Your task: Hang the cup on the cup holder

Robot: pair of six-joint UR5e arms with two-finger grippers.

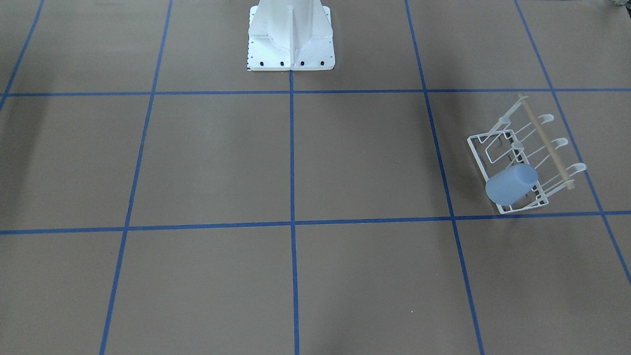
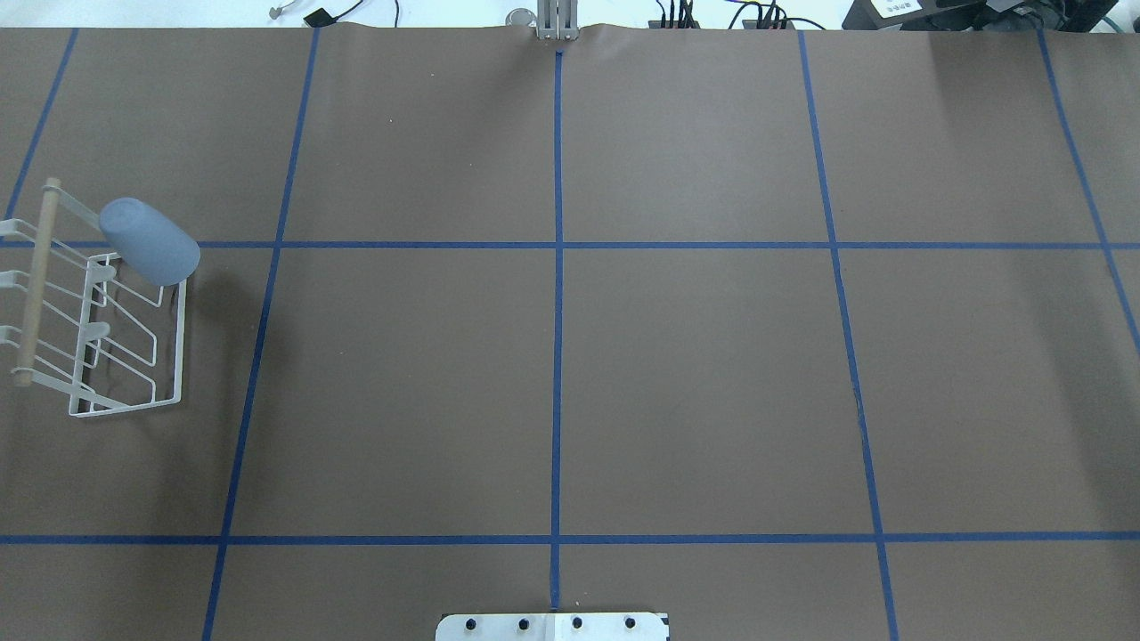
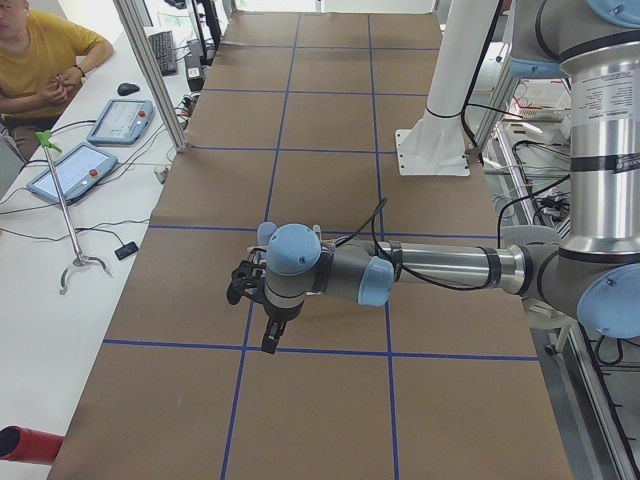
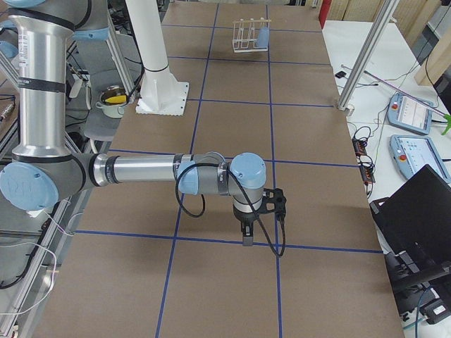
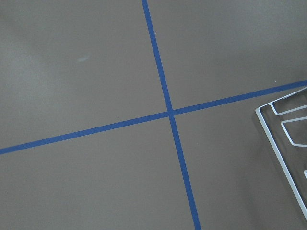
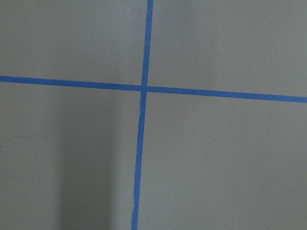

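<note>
The pale blue cup (image 1: 510,185) sits tilted over an end prong of the white wire cup holder (image 1: 475,148), whose wooden rod (image 1: 547,148) runs along its outer side. In the overhead view the cup (image 2: 150,242) and holder (image 2: 181,338) are at the far left. They show small and far in the exterior right view: cup (image 4: 263,36), holder (image 4: 244,35). A holder corner (image 5: 272,143) shows in the left wrist view. The left gripper (image 3: 268,335) and right gripper (image 4: 246,236) hang over bare table; I cannot tell if they are open or shut.
The robot's white base (image 1: 291,34) stands at the table's middle edge. Blue tape lines (image 2: 557,356) grid the brown table. An operator (image 3: 40,60) and teach pendants (image 3: 75,170) are beside the table. A laptop (image 4: 423,211) is on the other side.
</note>
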